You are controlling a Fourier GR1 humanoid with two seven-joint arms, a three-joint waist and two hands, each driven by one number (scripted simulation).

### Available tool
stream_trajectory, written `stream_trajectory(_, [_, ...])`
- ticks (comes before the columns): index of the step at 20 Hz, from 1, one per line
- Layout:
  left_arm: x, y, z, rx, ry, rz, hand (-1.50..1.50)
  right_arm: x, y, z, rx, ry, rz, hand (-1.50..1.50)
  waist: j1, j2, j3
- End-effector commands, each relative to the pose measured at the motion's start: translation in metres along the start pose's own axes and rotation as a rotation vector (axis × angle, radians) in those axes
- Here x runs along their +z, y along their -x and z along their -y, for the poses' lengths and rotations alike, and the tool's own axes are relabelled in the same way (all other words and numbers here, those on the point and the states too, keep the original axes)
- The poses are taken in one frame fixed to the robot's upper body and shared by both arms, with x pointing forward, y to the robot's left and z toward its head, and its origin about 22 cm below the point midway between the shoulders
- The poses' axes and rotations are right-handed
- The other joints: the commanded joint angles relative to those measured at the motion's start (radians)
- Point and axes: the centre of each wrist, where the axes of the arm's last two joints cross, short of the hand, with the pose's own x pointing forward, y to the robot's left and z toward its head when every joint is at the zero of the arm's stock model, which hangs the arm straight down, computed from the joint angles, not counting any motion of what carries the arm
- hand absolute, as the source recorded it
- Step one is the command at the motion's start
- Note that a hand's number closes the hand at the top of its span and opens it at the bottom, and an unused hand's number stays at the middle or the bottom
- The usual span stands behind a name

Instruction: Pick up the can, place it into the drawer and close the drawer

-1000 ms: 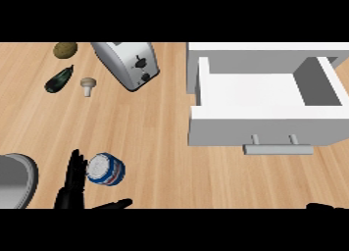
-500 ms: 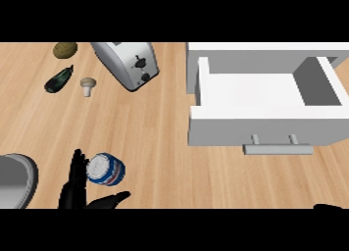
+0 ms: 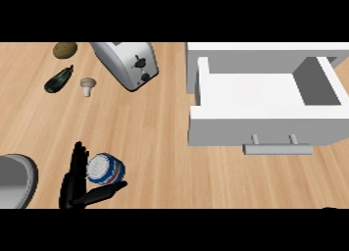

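1. Presently, the left hand [image 3: 72,188] shows at the lower left, fingers straight and upright, thumb stretched rightward.
2. The can [image 3: 106,169], blue and white, sits between fingers and thumb; its label writing is unreadable.
3. The drawer [image 3: 268,127] stands open, well apart to the right.
4. A dark sliver at the lower right edge is probably the right hand [image 3: 328,208]; its state cannot be told.

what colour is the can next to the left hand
The can has a blue and white side and a pale, silvery top. It shows best in the head view.
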Motion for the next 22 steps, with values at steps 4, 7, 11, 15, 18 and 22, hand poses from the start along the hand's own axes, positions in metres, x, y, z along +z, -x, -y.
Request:
stream_trajectory(4, [-0.025, 0.004, 0.004, 0.018, 0.076, 0.013, -1.5, -0.001, 0.012, 0.003, 0.018, -0.008, -0.009, -1.5, -0.001, 0.0, 0.0])
stream_trajectory(7, [-0.023, 0.0, 0.03, 0.029, 0.166, 0.003, -1.5, -0.003, -0.002, 0.012, 0.014, 0.004, 0.014, -1.5, -0.002, 0.0, 0.0])
stream_trajectory(11, [-0.025, -0.01, 0.045, 0.077, 0.196, 0.017, 1.5, 0.001, -0.007, 0.004, 0.01, 0.023, 0.019, -1.5, 0.001, -0.001, 0.0])
stream_trajectory(15, [-0.035, -0.003, 0.032, 0.111, 0.231, 0.024, 1.5, 0.005, -0.023, 0.015, 0.015, 0.009, 0.025, -1.5, -0.002, -0.001, 0.0])
stream_trajectory(18, [-0.03, -0.004, 0.049, 0.122, 0.249, 0.056, 1.5, -0.006, 0.005, 0.0, 0.029, 0.017, 0.02, -1.5, 0.002, -0.001, 0.0])
stream_trajectory(22, [-0.042, -0.006, 0.048, 0.142, 0.278, 0.099, 1.5, 0.007, -0.012, -0.01, 0.024, 0.014, 0.024, -1.5, 0.0, -0.001, 0.0])
